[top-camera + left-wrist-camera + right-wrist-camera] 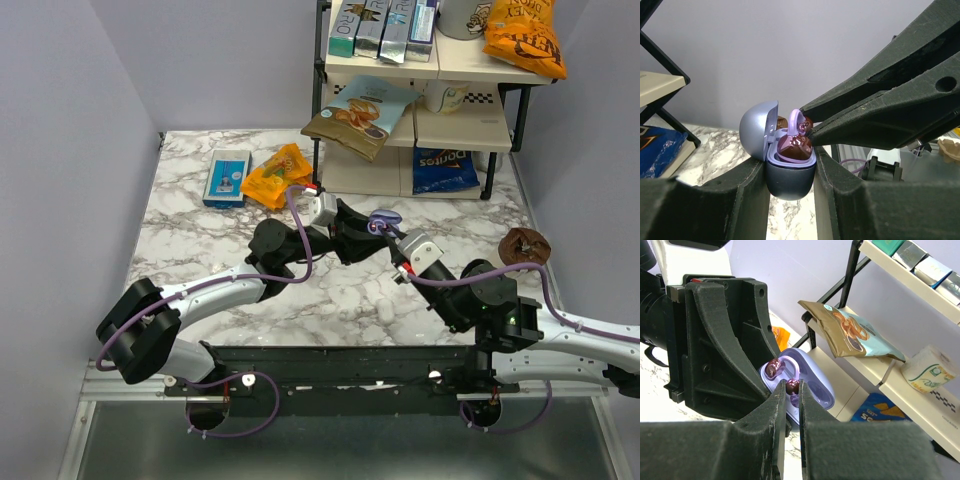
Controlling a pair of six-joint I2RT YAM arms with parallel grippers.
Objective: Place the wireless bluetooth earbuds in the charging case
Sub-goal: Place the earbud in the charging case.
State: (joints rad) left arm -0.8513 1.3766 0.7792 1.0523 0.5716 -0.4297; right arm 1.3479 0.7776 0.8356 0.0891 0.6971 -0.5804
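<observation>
Over the middle of the marble table (200, 250), seen from above, both arms meet. The left gripper (368, 232) and the right gripper (393, 235) crowd in on the little lilac charging case (384, 217), and the earbuds are too small to pick out. A snack shelf (420, 120) stands at the far edge, with a blue box (226, 177) and an orange bag (277, 177) to its left.

On to the left wrist camera, and it's a close look. The left gripper's fingers (740, 200) squeeze the case's dark base from both sides, holding it upright above the marble. Its lid (757, 132) is swung open to the left. One earbud (794, 146) sits glossy in the tray. The other earbud (802, 124) hangs just above it, nipped between the right gripper's tips reaching in from the right.

Now the right wrist camera. The right fingers are drawn almost together, only a sliver between them, gripping that second bud right over the open case. The first bud rests in the well on the left side. Behind the case looms the left gripper's black frame, and the shelf is beyond it.
</observation>
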